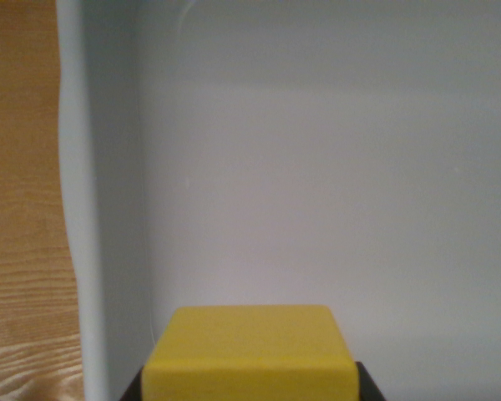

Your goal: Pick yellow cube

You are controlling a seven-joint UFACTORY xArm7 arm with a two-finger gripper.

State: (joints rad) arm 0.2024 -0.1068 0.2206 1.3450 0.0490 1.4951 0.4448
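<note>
You're seeing the yellow cube [249,351] sitting bottom-centre between the gripper [249,386]'s dark fingertips [134,388], which are pinching its sides, over the pale tray [334,167] beside the wooden table [21,209].

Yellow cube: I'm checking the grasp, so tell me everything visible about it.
The yellow cube sits at the bottom centre of the wrist view, cut off by the lower edge. It looks smooth and matte, with rounded corners; its top face and a strip of front face show. Dark hand parts flank its lower corners, seemingly touching. Behind it is a pale grey surface.
</note>
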